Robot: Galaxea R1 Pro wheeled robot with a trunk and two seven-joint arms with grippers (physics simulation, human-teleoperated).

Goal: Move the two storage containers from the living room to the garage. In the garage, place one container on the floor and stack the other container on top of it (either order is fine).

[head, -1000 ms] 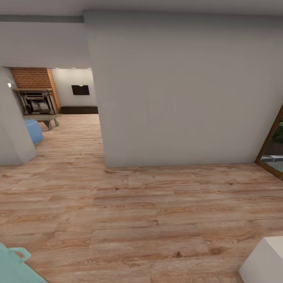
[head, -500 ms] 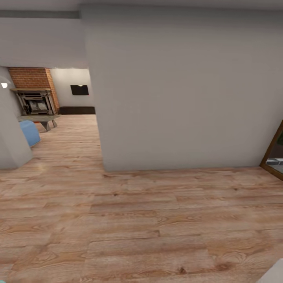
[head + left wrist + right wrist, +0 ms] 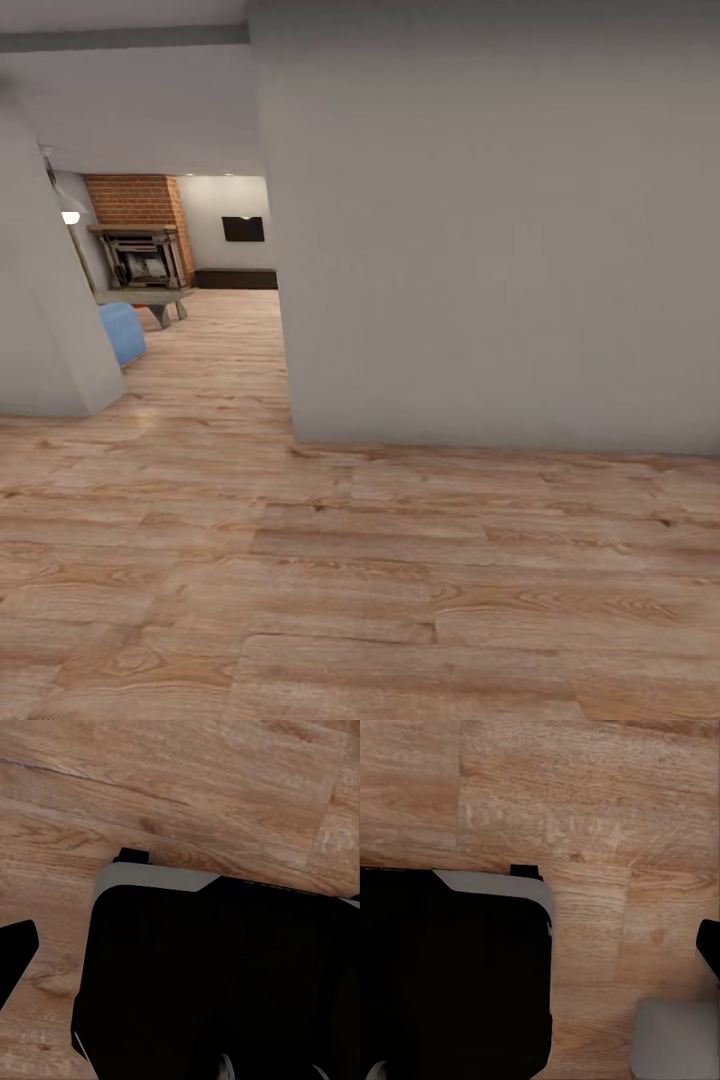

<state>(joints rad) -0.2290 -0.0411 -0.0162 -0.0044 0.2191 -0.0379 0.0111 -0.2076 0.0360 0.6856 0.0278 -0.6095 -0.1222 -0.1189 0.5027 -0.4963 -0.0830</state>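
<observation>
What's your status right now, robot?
Grippers unseen. No orange-red bins visible. Big grey wall dead ahead; brick fireplace through opening at left, light wood plank floor underfoot.

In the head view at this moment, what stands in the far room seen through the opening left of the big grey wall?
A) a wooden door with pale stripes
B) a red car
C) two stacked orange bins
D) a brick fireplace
D: past the grey wall, the opening shows a red-brick fireplace with a blue seat nearer on the wood plank floor.
</observation>
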